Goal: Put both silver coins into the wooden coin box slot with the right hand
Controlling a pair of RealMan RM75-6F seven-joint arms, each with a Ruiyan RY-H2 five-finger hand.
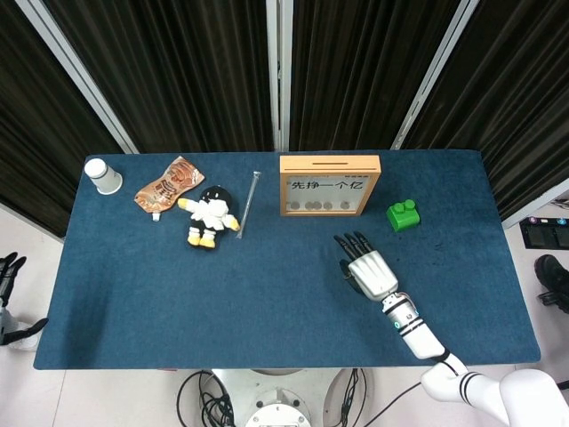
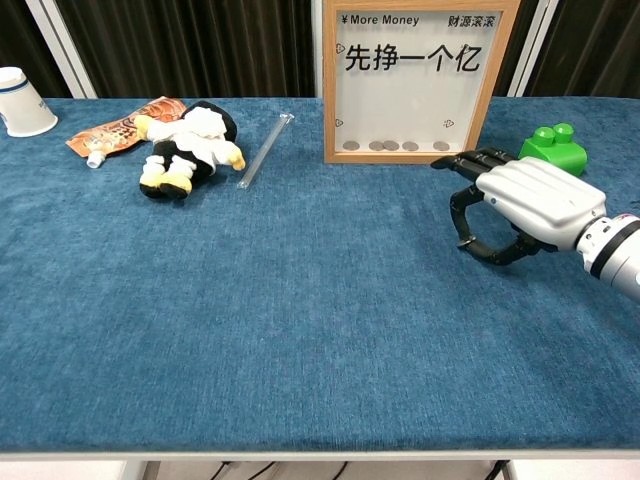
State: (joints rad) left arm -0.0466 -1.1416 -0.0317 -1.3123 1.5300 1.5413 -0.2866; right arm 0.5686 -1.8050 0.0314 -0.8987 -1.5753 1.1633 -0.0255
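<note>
- Now my right hand [image 2: 525, 205] sits low over the blue surface [image 2: 300, 330], in front of the wooden coin box [image 2: 416, 80] and a little to its right.
- Its palm faces down, with the fingers [image 2: 462, 163] pointing toward the box; one finger curls down to meet the thumb beneath the palm.
- From the chest view, a small pale speck shows between that finger and the thumb, which looks like a silver coin [image 2: 463, 242] being pinched, though it is too small to be certain; from the head view the hand [image 1: 369, 272] hides it.
- I can pick out only that one loose coin; where the second one is, I cannot tell.
- Behind the box's clear front, a row of coins [image 2: 395, 146] lies along the bottom, and the slot [image 1: 330, 163] shows on the top edge in the head view.
- Just right of my hand and further back stands a green block [image 2: 553, 148].
- Left of the box lie a clear tube [image 2: 264, 149], a plush doll [image 2: 190, 146] and an orange snack pouch [image 2: 120, 127], with a white paper cup [image 2: 20, 102] at the far left corner.
- My left hand [image 1: 8, 276] hangs off the surface's left edge, fingers apart and holding nothing.
</note>
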